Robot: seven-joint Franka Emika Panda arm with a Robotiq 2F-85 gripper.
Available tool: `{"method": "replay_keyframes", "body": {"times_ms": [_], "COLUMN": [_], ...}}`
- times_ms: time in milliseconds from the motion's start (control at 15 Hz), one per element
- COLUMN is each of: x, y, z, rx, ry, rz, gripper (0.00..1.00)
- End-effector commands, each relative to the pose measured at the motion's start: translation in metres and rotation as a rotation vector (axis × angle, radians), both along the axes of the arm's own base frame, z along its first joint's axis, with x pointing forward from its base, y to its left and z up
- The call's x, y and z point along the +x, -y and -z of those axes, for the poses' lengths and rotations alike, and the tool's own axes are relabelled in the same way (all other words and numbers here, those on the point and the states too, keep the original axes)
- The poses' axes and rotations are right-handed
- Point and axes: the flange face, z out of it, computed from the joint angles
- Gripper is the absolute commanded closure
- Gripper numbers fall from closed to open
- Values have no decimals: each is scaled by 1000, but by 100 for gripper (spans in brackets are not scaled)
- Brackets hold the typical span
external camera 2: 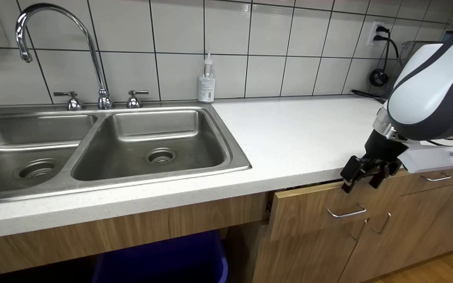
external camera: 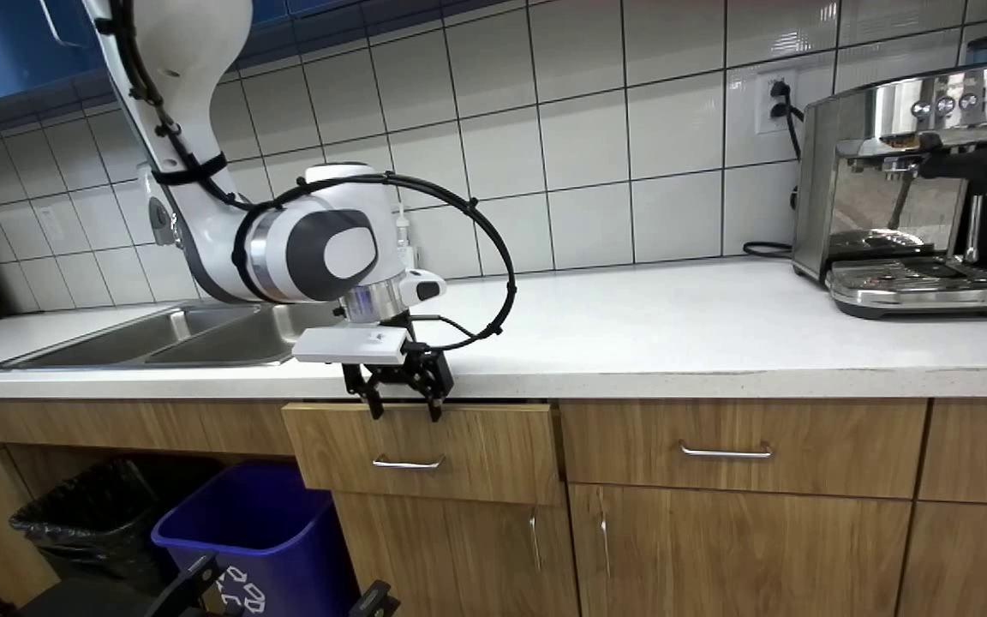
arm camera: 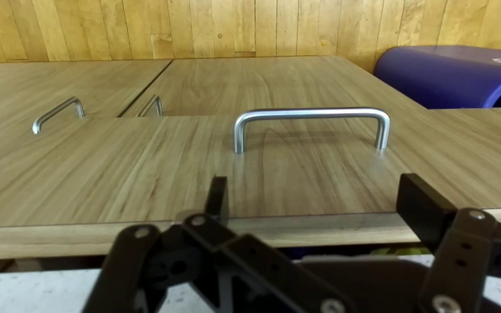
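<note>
Jaws, spread wide, hang by the top edge of a partly pulled-out wooden drawer (external camera: 425,444); I cannot tell whether they touch it. Just past them stands the drawer's metal handle (arm camera: 311,114). Farther off, in the wrist view, come cabinet doors (arm camera: 272,87), then a blue bin (arm camera: 433,76) and, beyond, plank floor (arm camera: 233,30).

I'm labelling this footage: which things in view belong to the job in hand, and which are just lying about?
Likely in the job:
- open gripper, near the drawer's top edge
- drawer, slightly pulled out
- drawer handle, not gripped

Seemingly just about:
- espresso machine
- sink
- faucet
- bottle
- blue bin
- black-lined bin
</note>
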Motion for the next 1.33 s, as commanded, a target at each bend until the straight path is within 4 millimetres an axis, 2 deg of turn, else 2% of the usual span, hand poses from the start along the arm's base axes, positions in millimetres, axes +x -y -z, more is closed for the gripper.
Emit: {"method": "replay_keyframes", "body": {"times_ms": [0,733,1000,1267], "x": [16,-26,-44,-61], "y": [3,-3,-3,-3], "z": [-13,-13,-21,-39], "rx": [-15,0,-3,-7], "ry": [45,30,27,22], "rz": [-1,-12,-9,1], "gripper": [0,0,0,0]}}
